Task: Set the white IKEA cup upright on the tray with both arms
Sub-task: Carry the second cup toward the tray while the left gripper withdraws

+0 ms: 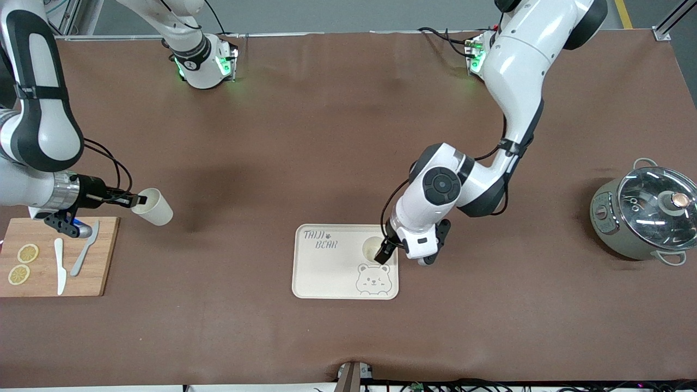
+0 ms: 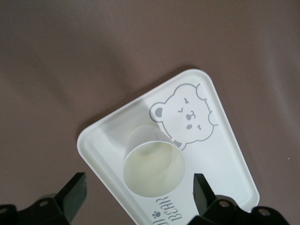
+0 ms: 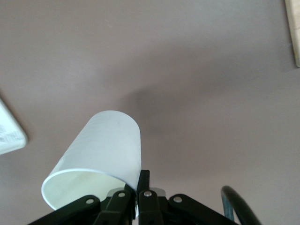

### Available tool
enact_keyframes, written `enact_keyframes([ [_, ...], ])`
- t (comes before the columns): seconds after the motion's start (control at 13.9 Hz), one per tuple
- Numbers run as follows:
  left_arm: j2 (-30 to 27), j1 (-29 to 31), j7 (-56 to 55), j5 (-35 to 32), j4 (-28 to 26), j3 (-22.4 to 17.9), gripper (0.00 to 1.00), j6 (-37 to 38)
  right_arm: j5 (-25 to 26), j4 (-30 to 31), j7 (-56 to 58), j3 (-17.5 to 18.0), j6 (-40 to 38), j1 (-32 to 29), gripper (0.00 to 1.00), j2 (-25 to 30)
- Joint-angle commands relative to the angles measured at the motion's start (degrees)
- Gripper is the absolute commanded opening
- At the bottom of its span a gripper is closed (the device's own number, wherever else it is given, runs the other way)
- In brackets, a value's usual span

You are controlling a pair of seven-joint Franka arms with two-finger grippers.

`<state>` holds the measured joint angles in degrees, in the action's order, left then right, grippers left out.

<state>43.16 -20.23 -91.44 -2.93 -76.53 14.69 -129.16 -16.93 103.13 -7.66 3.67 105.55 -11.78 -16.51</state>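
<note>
White cup upright on tray

A brown mat with faint creases covers the whole tabletop, and soft shadows lie on it under both arms. A strip of grey floor shows along the top of the front view, with a yellow line and a metal frame bar at the left arm's end. Black cables run along the table edge nearest the front camera.
</note>
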Motion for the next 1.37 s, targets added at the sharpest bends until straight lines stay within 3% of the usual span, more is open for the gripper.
enact_keyframes([
  [0.0,-4.0,1.3,-0.4,-0.6,-0.8,-0.3,1.0,2.7,-1.6,-8.4,-5.9,0.0,-4.8,1.4,0.0,-2.2],
  [0.36,-7.8,4.1,1.0,-3.4,-0.8,-0.2,1.0,6.2,-6.9,-18.8,-22.0,-0.2,-4.2,10.2,0.0,-10.1],
  [0.58,-10.3,5.0,6.4,-3.8,-0.8,-0.3,1.0,9.4,-9.3,-26.1,-28.6,-0.2,-3.9,10.8,0.0,-17.6],
  [0.94,-13.5,9.5,12.2,-3.8,-1.1,-0.1,1.0,13.8,-9.3,-26.3,-41.3,-0.2,10.2,19.0,0.0,-23.2],
  [1.3,-17.0,13.0,19.3,-3.7,-1.3,-0.1,1.0,19.3,-8.7,-25.9,-53.7,-0.2,19.2,27.8,0.0,-26.7],
])
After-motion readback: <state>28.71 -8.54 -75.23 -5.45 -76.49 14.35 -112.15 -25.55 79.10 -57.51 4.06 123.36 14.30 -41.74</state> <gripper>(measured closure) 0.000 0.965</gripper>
